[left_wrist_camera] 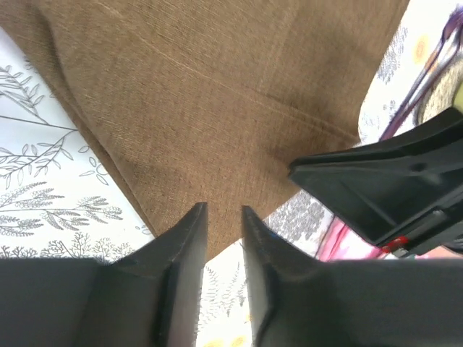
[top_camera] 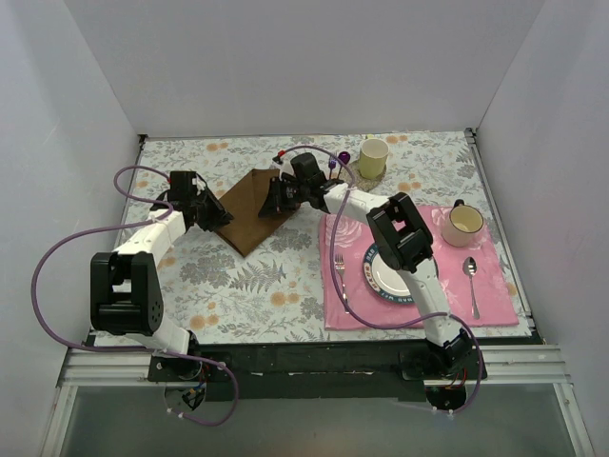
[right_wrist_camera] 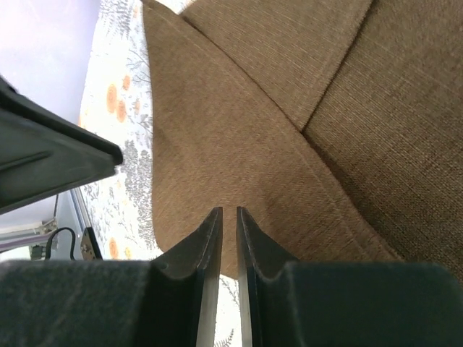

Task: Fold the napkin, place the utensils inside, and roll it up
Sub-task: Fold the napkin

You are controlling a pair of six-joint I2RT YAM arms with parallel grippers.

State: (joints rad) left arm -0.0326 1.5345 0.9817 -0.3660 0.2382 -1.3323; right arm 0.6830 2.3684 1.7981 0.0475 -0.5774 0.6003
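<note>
left gripper [left_wrist_camera: 224,210], jaws slightly open above the brown napkin [top_camera: 249,211], holding nothing; right gripper [right_wrist_camera: 229,211], jaws almost together, empty, over the napkin. napkin folded, toward the desk's far edge, left of the middle.

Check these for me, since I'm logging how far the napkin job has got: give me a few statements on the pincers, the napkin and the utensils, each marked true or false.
1. The napkin has a corner between the fingers of the left pincer. False: they are empty, above the napkin.
2. The right pincer hangs wide open, clear of the cloth. False: its fingers are almost together, over the napkin.
3. The fork lies on the pink placemat, left of the plate. True.
4. The spoon lies on the napkin. False: it lies on the placemat, right of the plate.
</note>
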